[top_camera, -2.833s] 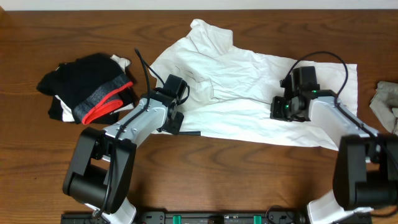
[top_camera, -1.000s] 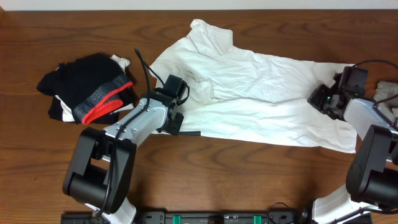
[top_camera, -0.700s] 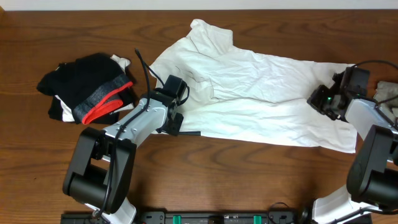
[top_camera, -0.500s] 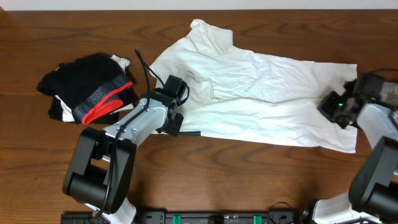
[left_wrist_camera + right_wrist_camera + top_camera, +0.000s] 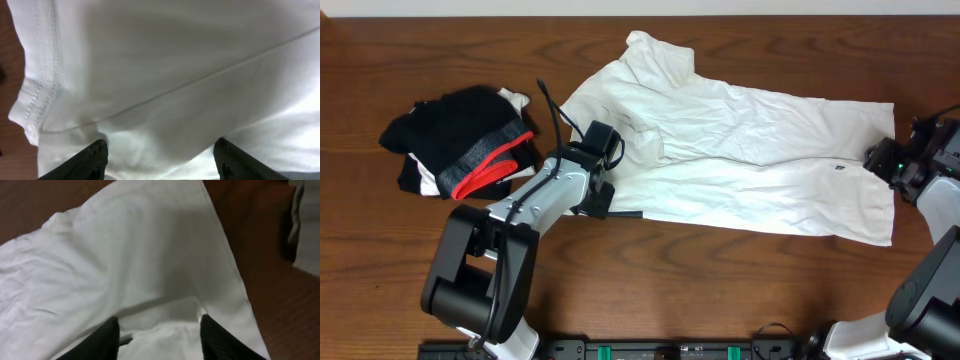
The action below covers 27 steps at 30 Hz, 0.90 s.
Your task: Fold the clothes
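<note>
Two sets of fingers, both apart: left gripper [image 5: 160, 155] over the T-shirt [image 5: 740, 150] by its left edge, right gripper [image 5: 160, 330] at the right hem. T-shirt spread mid-table [image 5: 720, 290], bare wood in front.

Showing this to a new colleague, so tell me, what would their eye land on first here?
A large white T-shirt sprawls across the middle of the dark wooden table. At its left lies a heap of black garments with a grey-and-red band. The left gripper and right gripper stand open over opposite ends of the shirt.
</note>
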### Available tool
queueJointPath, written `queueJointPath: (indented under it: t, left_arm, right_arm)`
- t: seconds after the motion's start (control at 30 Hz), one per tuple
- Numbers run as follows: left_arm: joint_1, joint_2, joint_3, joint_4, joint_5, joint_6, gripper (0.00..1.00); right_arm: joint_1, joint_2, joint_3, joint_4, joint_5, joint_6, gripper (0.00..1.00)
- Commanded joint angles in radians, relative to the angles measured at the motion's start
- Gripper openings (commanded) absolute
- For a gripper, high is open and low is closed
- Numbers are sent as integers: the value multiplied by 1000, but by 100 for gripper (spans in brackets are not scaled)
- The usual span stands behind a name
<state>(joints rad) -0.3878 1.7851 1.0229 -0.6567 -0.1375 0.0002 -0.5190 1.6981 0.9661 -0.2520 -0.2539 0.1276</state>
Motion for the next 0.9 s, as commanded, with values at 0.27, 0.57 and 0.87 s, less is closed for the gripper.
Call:
queueJointPath:
  t: [0.27,0.57,0.87]
  left_arm:
    - [6,-219,172,-101,-11,-10,88]
    - [6,-330,174,-77,-12,-9,95]
    - [6,-328,173,-85,-11,-9,97]
  right_arm:
    - [-6,126,2,32,-5,-126,55]
    - [-11,132,2,35,-34,-104,20]
    - [-81,95,3,51,-43,-27,1]
